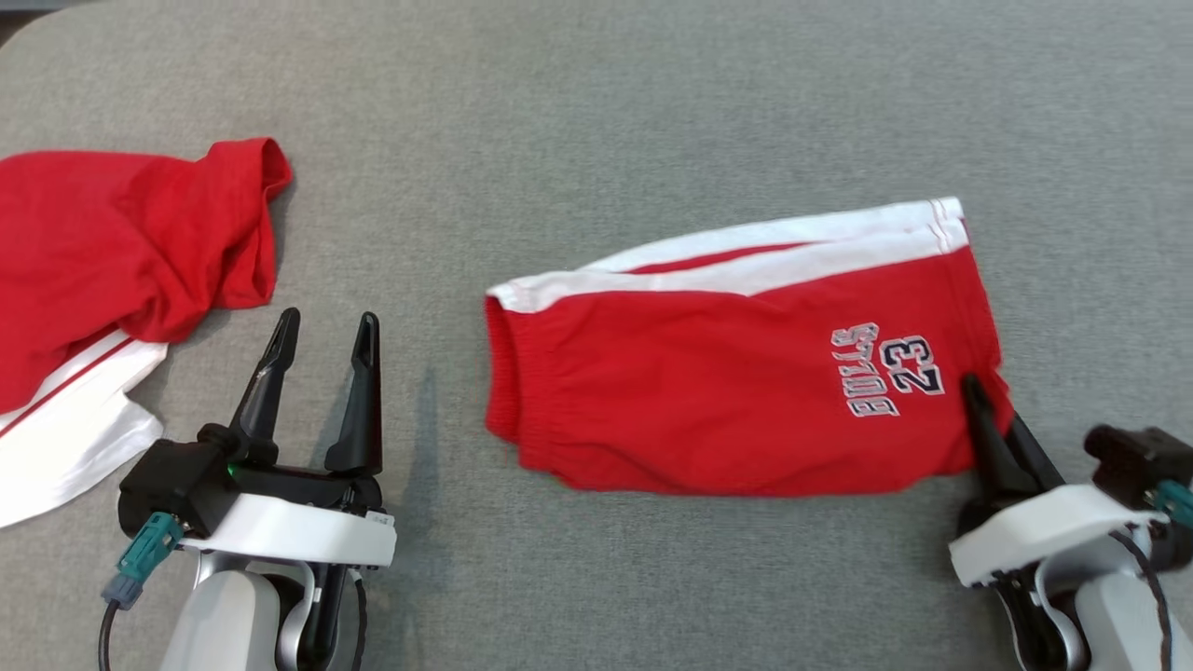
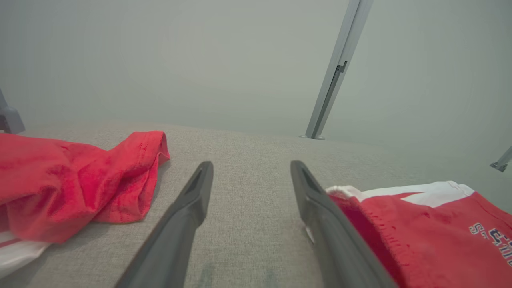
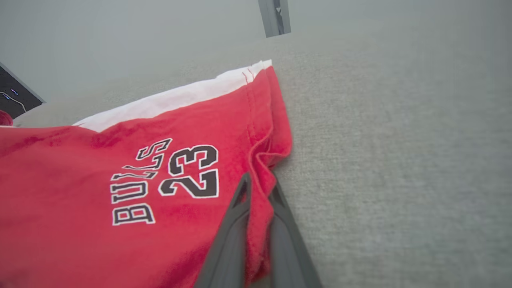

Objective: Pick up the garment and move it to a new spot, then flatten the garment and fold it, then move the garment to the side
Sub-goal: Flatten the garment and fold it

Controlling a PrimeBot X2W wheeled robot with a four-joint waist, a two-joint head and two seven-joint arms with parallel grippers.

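In the head view, the red shorts (image 1: 708, 382) lie folded on the grey surface (image 1: 596, 112), right of centre. White stripes run along their far edge, and the "BULLS 23" print sits near their right end. The right gripper (image 1: 990, 410) reaches in from the lower right, its two fingers pinched together on the near right corner of the shorts. The left gripper (image 1: 326, 321) is at the lower left with its fingers spread wide and nothing between them. It stands over bare surface, between the shorts and a crumpled red and white garment (image 1: 112, 242) at the left edge, well apart from the shorts.

In the left wrist view, the two dark fingers of the left gripper stand far apart, with only grey surface in the gap. The crumpled garment is heaped to the left. The waistband end of the shorts lies to the right, just behind the right-hand finger (whether cloth and finger touch, I cannot tell). A metal post (image 2: 336, 72) rises beyond the surface.

In the right wrist view, the right gripper's fingers are nearly closed, with a raised fold of the shorts' hem clamped between them, just right of the printed "23". To the right of the fold there is bare grey surface.
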